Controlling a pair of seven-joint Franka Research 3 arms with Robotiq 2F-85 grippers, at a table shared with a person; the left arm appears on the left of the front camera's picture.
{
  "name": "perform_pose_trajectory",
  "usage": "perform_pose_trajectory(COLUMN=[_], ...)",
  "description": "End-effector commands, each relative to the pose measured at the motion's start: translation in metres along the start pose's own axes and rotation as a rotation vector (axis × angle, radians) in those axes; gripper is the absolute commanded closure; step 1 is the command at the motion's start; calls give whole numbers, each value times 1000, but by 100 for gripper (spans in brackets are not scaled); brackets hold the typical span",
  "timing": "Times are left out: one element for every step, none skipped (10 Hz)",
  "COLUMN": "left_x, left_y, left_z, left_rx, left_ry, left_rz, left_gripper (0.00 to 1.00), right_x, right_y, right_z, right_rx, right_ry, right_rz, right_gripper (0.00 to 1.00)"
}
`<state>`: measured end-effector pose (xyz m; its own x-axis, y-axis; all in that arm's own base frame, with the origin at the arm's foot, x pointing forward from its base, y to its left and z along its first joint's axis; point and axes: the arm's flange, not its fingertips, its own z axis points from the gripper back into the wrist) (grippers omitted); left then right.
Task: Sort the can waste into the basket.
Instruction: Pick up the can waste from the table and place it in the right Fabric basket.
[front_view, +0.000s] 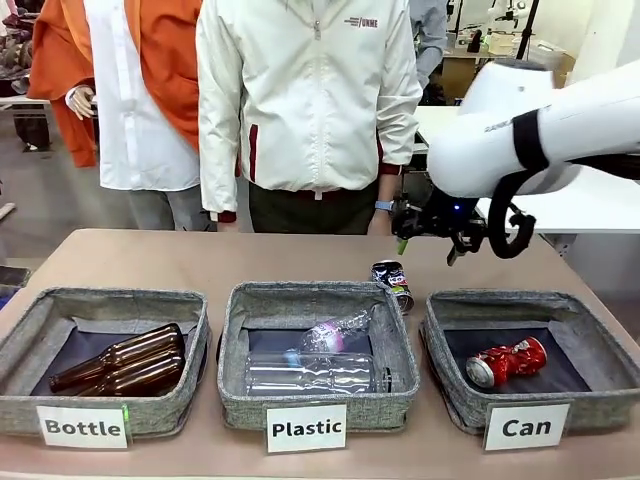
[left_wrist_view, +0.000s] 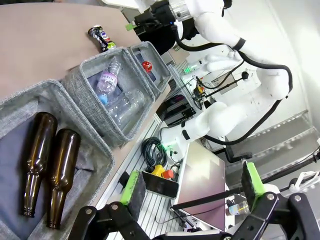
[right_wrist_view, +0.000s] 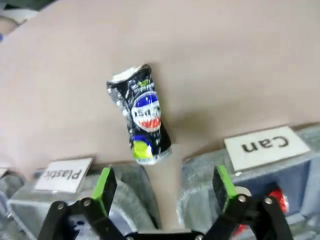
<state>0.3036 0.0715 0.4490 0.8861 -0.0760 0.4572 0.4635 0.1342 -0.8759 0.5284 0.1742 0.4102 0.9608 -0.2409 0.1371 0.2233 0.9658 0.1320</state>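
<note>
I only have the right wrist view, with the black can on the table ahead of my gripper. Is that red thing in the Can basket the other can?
Observer: Yes, the red can lies on its side in the Can basket, alone.
Operator: Any hands near the black can?
Observer: No. The person's hand hangs at the table's far edge, apart from the black can.
Operator: And the left arm?
Observer: The left gripper is open and holds nothing, off by the Bottle basket.

A tan worktop (front_view: 200, 262) spans the foreground, its far edge meeting a grey floor (front_view: 40, 200). Beyond the far right corner stands a white table (front_view: 600, 205), with a wooden desk (front_view: 470, 65) against a pale wall (front_view: 590, 30) under even indoor light.
</note>
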Motion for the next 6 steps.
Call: perform_pose_trajectory(left_x=[1,1,1,1,1,1], left_y=[-5,-5,-5,-5,-5,-5], left_z=[1,1,1,1,1,1], left_rx=[-17,-17,-17,-17,-17,-17], left_ry=[-11,-11,-11,-11,-11,-11], left_rz=[9,9,9,9,9,9], left_gripper=[0,0,0,0,0,0], right_x=[26,26,11,11,11,21], right_y=[31,31,12,12,12,20], right_z=[-2,-3,-6,-6,-6,-10], right_rx=[-2,38,-7,-7,-7,-1], right_ry=[-29,-8,-8,-8,-8,-10], right_rz=[-19,-30,6,6,6,5], right_gripper=[0,0,0,0,0,0])
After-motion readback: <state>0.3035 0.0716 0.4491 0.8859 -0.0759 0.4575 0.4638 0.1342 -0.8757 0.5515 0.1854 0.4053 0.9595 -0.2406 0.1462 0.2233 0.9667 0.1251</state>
